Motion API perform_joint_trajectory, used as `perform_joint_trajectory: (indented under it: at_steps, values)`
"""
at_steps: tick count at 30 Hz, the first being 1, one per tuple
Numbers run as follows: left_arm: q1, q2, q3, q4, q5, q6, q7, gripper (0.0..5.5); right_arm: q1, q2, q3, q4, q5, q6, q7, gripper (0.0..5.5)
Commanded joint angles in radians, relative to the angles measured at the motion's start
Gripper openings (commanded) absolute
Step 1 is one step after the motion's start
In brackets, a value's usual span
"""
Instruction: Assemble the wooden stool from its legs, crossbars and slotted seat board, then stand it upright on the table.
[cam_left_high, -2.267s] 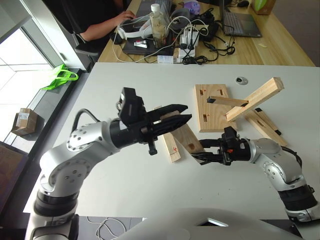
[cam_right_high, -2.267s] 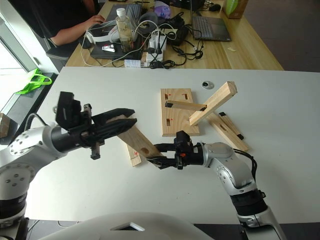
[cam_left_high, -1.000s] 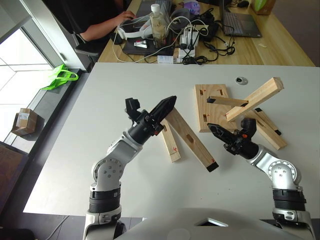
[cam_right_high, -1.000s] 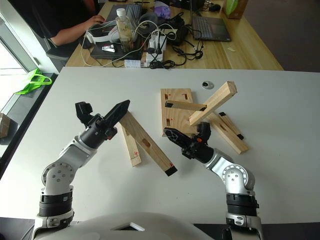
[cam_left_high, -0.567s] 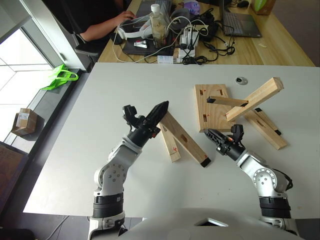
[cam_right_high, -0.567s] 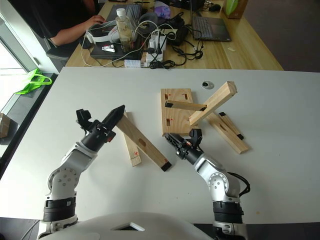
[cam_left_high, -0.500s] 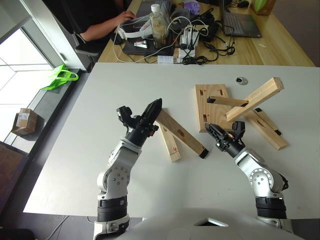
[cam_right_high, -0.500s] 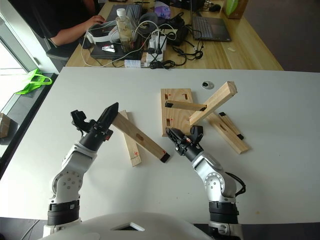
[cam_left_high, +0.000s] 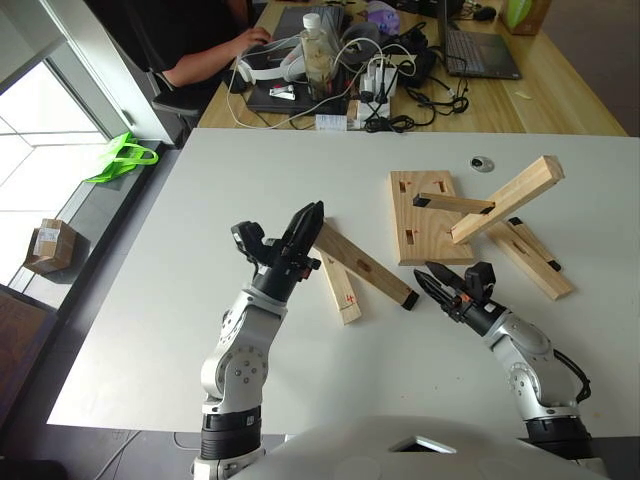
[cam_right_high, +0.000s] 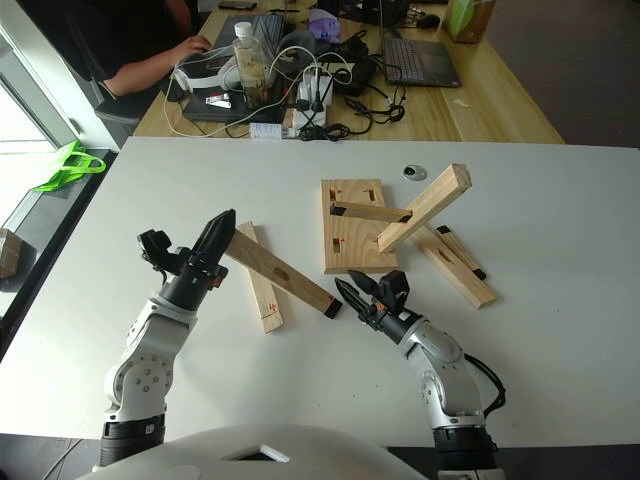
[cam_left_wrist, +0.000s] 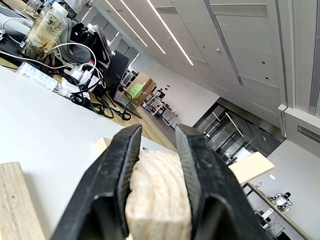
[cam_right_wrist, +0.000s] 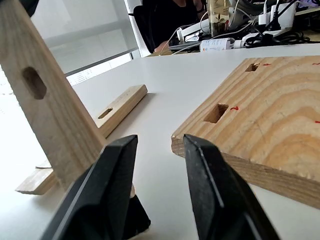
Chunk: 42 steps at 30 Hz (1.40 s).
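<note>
My left gripper (cam_left_high: 313, 216) is shut on the upper end of a wooden leg (cam_left_high: 362, 268), also seen between its fingers (cam_left_wrist: 192, 165). The leg slants down to a black-capped end (cam_left_high: 407, 299) near the table. Just to the right of that end my right gripper (cam_left_high: 432, 273) is open and empty, pointing at the slotted seat board (cam_left_high: 425, 215), which lies flat. A second leg (cam_left_high: 508, 196) leans over the board, joined to a crossbar (cam_left_high: 455, 203). Another leg (cam_left_high: 532, 260) lies to the right of it. A flat slotted piece (cam_left_high: 338, 285) lies under the held leg.
A round grommet (cam_left_high: 484, 160) is set in the white table (cam_left_high: 200, 250) behind the board. A wooden desk (cam_left_high: 560, 100) with laptops, cables and a bottle (cam_left_high: 317, 45) stands beyond the far edge, with a person seated there. There is free room on the table's left and front.
The right gripper was at the leg's capped end and has since drawn away, open. The left gripper has pulled back and lower with the leg, so the capped end now sits lower.
</note>
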Motion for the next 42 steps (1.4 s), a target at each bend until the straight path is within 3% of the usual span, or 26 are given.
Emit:
perform_joint_trajectory:
  at_steps: [1, 10, 19, 24, 27, 30, 33, 42]
  values:
    - [0.008, 0.078, 0.014, 0.011, 0.042, 0.046, -0.009, 1.21, -0.021, 0.004, 0.017, 0.029, -0.023, -0.033, 0.004, 1.58]
    - [-0.017, 0.091, 0.029, 0.001, 0.017, 0.064, -0.007, 1.21, -0.099, 0.084, -0.053, 0.083, -0.019, -0.176, -0.090, 1.58]
    - [-0.022, 0.079, 0.019, -0.001, 0.022, 0.070, -0.003, 1.38, -0.112, 0.138, -0.023, 0.123, -0.163, -0.289, -0.243, 1.35]
    - [-0.023, 0.071, 0.018, -0.002, 0.027, 0.073, -0.005, 1.38, -0.099, 0.134, 0.002, 0.112, -0.118, -0.305, -0.173, 0.69]
    - [-0.024, 0.066, 0.016, -0.002, 0.031, 0.074, -0.006, 1.38, -0.107, 0.134, 0.012, 0.129, -0.142, -0.310, -0.182, 0.69]
    - [-0.025, 0.065, 0.013, -0.003, 0.034, 0.077, -0.008, 1.38, -0.092, 0.125, 0.026, 0.099, -0.078, -0.266, -0.115, 0.16]
    - [-0.027, 0.084, -0.003, -0.021, 0.019, 0.103, -0.036, 1.38, -0.115, 0.090, 0.035, 0.078, -0.005, -0.158, -0.038, 0.16]
    - [-0.043, 0.113, -0.013, -0.038, 0.004, 0.138, -0.084, 1.38, -0.271, -0.180, 0.009, 0.044, 0.296, 0.279, 0.361, 1.65]
